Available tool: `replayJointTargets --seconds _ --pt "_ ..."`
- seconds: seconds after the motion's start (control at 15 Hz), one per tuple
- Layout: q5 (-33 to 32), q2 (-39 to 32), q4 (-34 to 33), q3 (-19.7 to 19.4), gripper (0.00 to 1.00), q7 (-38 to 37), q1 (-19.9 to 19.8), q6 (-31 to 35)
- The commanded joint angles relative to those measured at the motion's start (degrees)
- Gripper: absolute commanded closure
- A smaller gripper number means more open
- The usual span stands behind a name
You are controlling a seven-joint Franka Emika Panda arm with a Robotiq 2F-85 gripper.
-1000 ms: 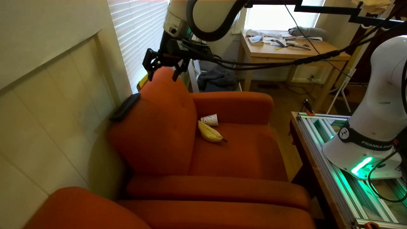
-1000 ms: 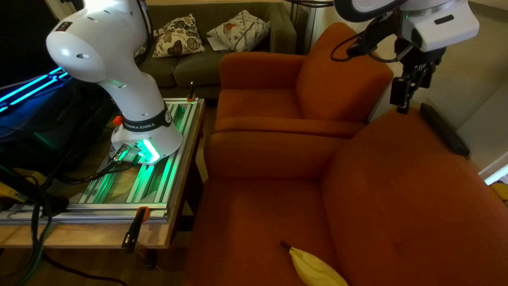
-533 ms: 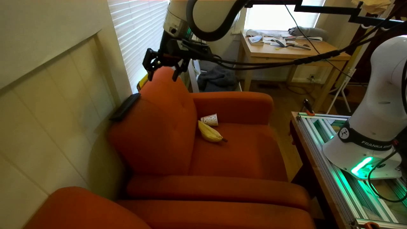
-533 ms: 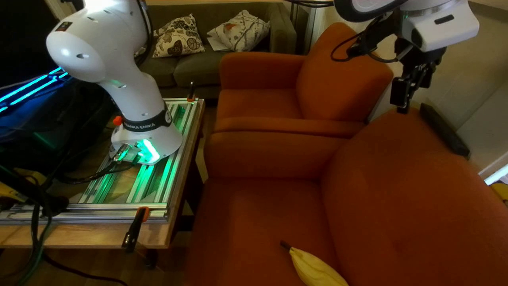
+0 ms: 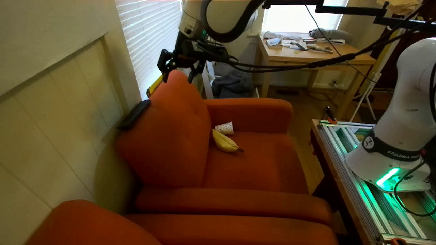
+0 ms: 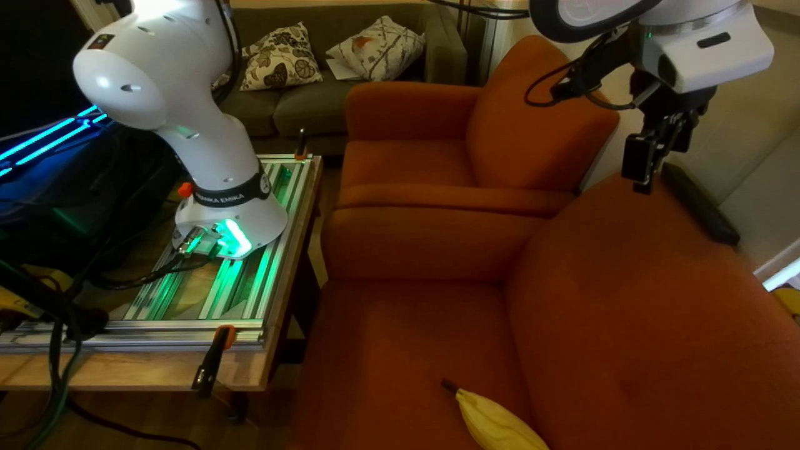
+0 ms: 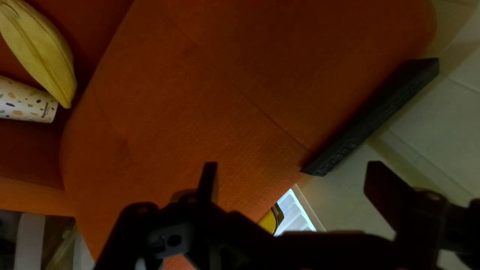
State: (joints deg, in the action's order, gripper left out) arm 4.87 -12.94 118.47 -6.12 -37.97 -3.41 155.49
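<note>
Black bar (image 5: 134,115) lies L of desk's (image 5: 354,49) near-L corner in an exterior view; our gripper (image 5: 177,80) sits nearer that corner now, spread apart, w/ nothing held.

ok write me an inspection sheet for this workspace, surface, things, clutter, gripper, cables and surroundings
Surface: orange armchair, seat and backrest bearing things.
Things: long black object along the backrest top, beside the wall; banana-shaped item and speckled cup on the seat, the cup on its side.
Clutter: grey cloth heap beyond the armchair; assorted items on a wooden desk.
Gripper: open, holding nothing, above the backrest, apart from the black object.
Cables: black bundle strung through the air.
Surroundings: window blinds, another orange armchair, green sofa with patterned pillows.
</note>
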Motion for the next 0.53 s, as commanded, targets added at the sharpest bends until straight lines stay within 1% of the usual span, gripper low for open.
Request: replayJointTargets --seconds 0.0,0.47 --pt "1.44 -2.84 -3.30 -0.15 0.00 3.30 0.23 -0.41" --pt "2.33 -7.46 -7.17 0.52 0.00 7.72 0.79 0.61"
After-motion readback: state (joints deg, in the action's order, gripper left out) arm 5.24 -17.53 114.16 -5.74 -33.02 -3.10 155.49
